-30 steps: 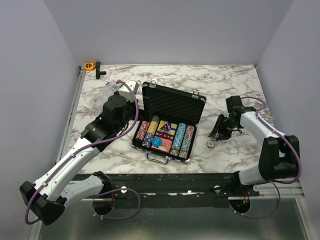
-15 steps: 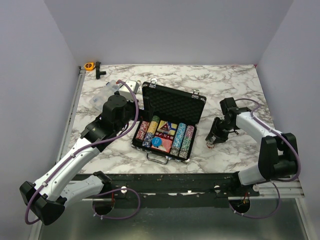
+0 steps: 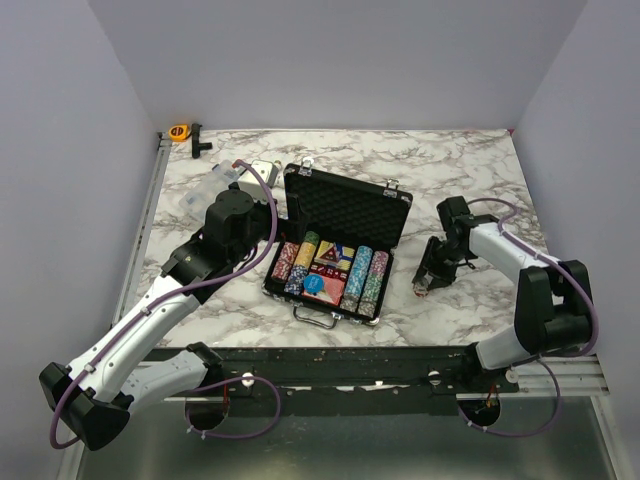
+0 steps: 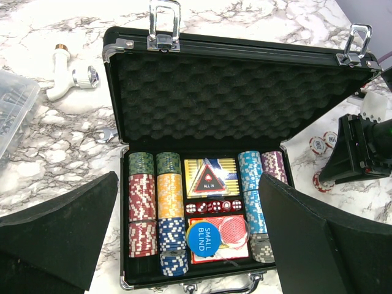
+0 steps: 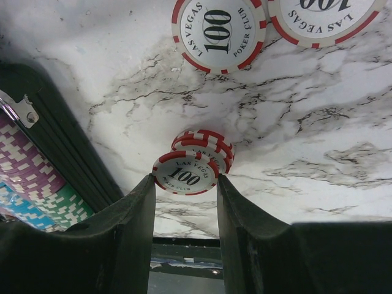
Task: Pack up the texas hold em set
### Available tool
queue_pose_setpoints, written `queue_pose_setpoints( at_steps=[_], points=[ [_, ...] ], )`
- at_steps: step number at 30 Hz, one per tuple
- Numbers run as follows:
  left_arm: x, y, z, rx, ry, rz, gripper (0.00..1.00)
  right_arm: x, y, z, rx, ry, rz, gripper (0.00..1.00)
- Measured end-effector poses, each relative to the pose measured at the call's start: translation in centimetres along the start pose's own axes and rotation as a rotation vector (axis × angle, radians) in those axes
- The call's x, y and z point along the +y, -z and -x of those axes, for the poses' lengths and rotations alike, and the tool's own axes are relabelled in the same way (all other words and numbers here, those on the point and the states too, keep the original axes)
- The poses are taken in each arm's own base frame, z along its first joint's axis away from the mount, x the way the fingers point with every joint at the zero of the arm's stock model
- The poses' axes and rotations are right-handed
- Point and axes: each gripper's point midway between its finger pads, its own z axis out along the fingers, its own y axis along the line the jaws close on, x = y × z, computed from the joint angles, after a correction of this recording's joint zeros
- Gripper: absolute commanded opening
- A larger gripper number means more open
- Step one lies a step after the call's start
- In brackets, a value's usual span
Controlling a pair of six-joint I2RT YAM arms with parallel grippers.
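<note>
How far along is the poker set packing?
Mostly done: the rows of multicoloured poker chips and red card deck sit in the open black silver-trimmed briefcase. In hand: the right claw grips a single red-and-white 100 chip just above a small stack of them beside it. Remaining: that stack and two loose 100 chips lying flat nearby, then shutting the lid.

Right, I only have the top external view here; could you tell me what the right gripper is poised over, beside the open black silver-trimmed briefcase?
Observer: The right wrist view shows the right gripper poised over a small stack of red-and-white 100 poker chips on the marble table.
Operator: Is it gripping them?
Observer: No, its fingers grip a single 100 chip just above the stack.
Operator: Are there any other loose chips nearby?
Observer: Yes, two more 100 chips lie flat on the marble, apart from the stack.
</note>
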Motion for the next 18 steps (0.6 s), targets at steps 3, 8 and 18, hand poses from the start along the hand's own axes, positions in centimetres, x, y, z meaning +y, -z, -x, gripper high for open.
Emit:
queue_pose_setpoints(
  at_steps=[3, 8, 18],
  points=[
    [0.00, -0.03, -0.03, 0.001, 0.000, 0.000, 0.97, 0.08, -0.18, -0.22, 0.008, 0.002, -0.003, 0.12],
    [0.02, -0.14, -0.13, 0.005, -0.001, 0.002, 0.97, 0.05, -0.37, -0.48, 0.016, 0.004, -0.008, 0.14],
    [0.02, -0.14, -0.14, 0.005, -0.001, 0.002, 0.97, -0.29, -0.47, -0.30, 0.005, 0.001, -0.029, 0.21]
  ],
)
